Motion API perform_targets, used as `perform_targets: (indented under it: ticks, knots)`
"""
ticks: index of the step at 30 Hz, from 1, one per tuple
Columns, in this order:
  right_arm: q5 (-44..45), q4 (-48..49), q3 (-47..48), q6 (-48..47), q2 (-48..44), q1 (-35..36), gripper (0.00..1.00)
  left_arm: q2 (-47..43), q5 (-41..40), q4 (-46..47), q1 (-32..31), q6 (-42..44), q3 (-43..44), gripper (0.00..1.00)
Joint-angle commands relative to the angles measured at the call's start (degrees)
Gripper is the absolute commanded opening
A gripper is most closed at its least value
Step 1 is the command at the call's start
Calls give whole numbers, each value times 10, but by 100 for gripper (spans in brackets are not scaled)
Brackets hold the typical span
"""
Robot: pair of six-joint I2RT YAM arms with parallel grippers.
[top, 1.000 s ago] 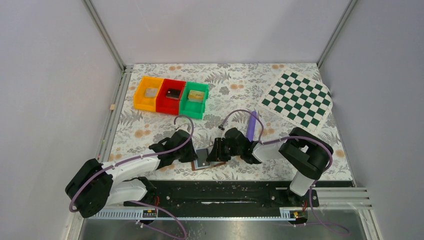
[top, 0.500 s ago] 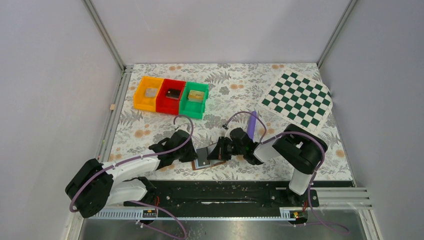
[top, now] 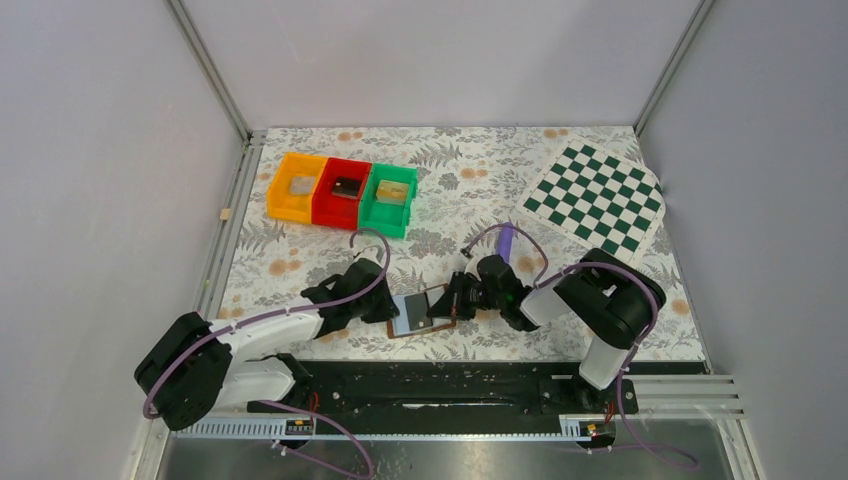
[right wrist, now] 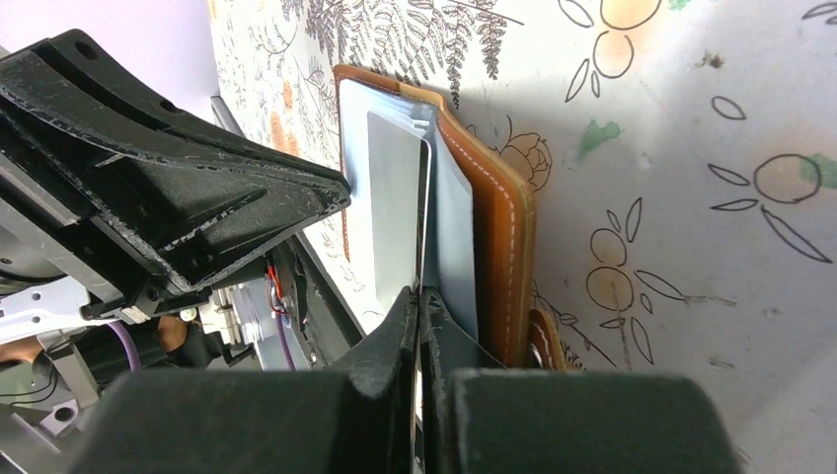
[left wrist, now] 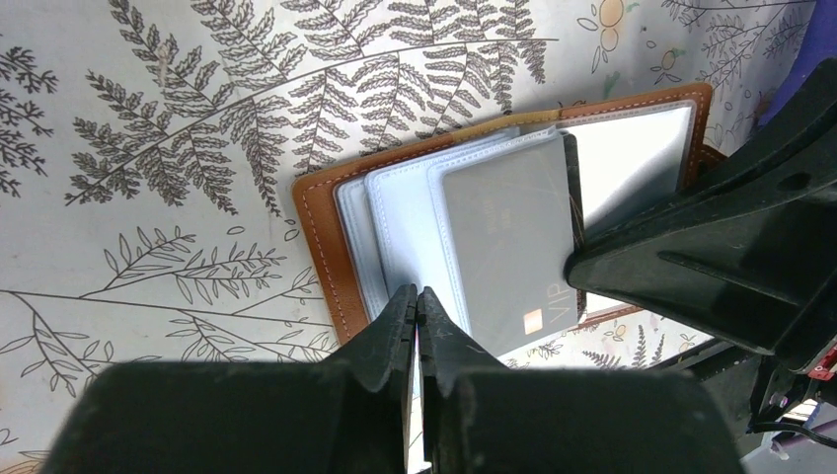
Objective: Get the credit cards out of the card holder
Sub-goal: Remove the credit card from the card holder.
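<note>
Lying open near the table's [top: 470, 170] front edge: one card holder [top: 412, 318]. Left gripper [left wrist: 417, 301] clamps its pale panel edge; right gripper [right wrist: 419, 301] clamps apparently one grey card [right wrist: 395, 207]. Three bins [top: 342, 190] stand well behind.

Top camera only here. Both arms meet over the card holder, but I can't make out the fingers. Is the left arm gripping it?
Observer: Yes. Its wrist view shows the left fingers shut on the pale inner leaves at one end of the card holder.
Operator: And the right?
Observer: The right fingers are shut on the edge of the top grey leaf; card or sleeve, I cannot tell.
Operator: Any card markings?
Observer: That leaf shows "VIP" and a small orange square.
</note>
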Motion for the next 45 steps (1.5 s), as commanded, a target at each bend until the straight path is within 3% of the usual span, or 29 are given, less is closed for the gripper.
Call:
perform_targets:
  ticks: [1, 11, 21, 27, 32, 40, 45]
  knots:
    - [-9, 7, -6, -14, -24, -12, 0, 26, -28, -45, 2, 19, 1, 3]
    - [5, -57, -20, -40, -77, -40, 0, 33, -31, -50, 3, 17, 3, 3]
    - [9, -58, -26, -33, -89, -44, 0, 30, -29, -50, 3, 9, 4, 3]
    - [-18, -8, -25, -2, -66, -43, 0, -47, 54, -13, 3, 0, 13, 7]
    - [-23, 31, -23, 33, -53, -30, 0, -87, 67, 9, 3, 6, 18, 10]
    - [-14, 48, -33, 47, -43, -29, 0, 5, 119, 157, 2, 0, -16, 10]
    - [-9, 18, -34, 33, -58, -30, 0, 77, 92, 124, 2, -3, 4, 6]
